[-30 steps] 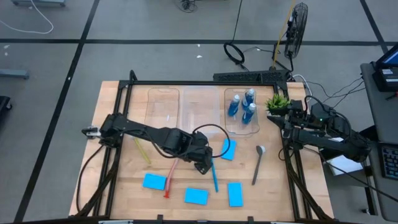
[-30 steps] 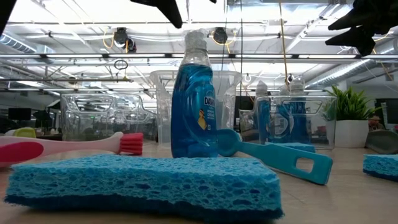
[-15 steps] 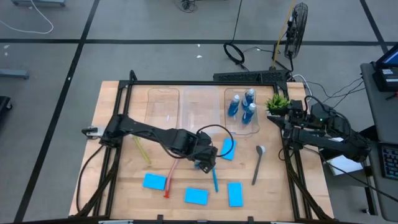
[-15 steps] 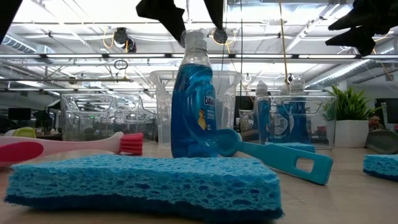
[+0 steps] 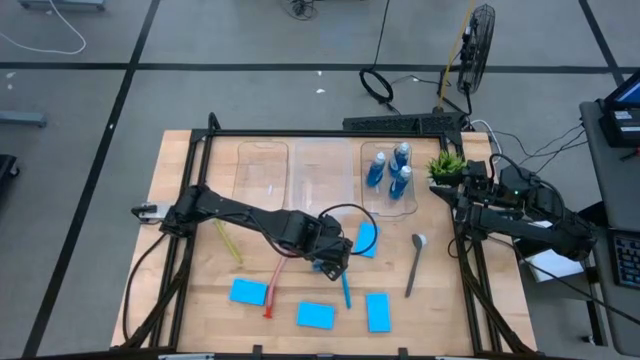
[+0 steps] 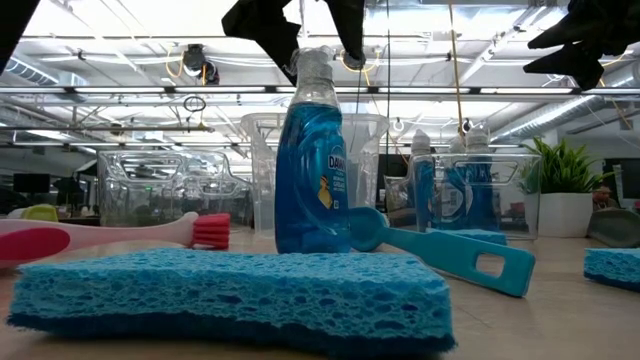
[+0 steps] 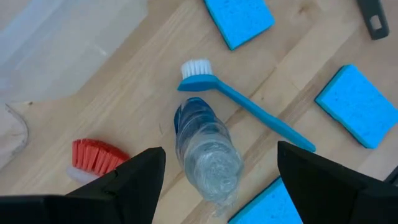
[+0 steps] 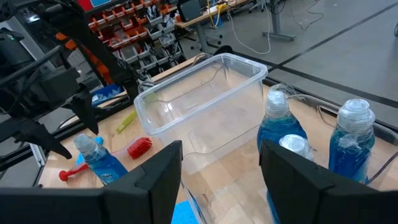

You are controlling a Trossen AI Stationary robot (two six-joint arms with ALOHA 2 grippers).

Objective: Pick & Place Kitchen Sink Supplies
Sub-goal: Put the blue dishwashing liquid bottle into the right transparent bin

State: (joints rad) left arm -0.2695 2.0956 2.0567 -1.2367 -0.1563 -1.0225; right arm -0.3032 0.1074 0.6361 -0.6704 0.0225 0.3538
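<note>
A blue bottle (image 6: 311, 165) with a grey cap (image 6: 313, 64) stands upright on the table's middle. My left gripper (image 6: 305, 30) is open and points down over it. One finger stands on each side of the cap, with no touch that I can see. The left wrist view looks down on the bottle (image 7: 208, 158) between my left gripper's (image 7: 221, 180) fingers. In the high view my left gripper (image 5: 330, 255) hides the bottle. My right gripper (image 8: 217, 180) waits open by the table's right edge (image 5: 445, 192), holding nothing.
Three clear bins stand at the far side; the right bin (image 5: 390, 205) holds three bottles (image 5: 390, 170). Sponges (image 5: 248, 292) (image 5: 315, 315) (image 5: 377, 312) (image 5: 367, 240) lie around. So do a red brush (image 5: 273, 290), blue brush (image 5: 345, 290), yellow-green brush (image 5: 228, 243) and grey brush (image 5: 415, 265). A potted plant (image 5: 446, 165) stands far right.
My left gripper has come down over the standing bottle and gone slightly toward the table's right edge. Its open fingers now reach down beside the cap. The bottle has kept still.
</note>
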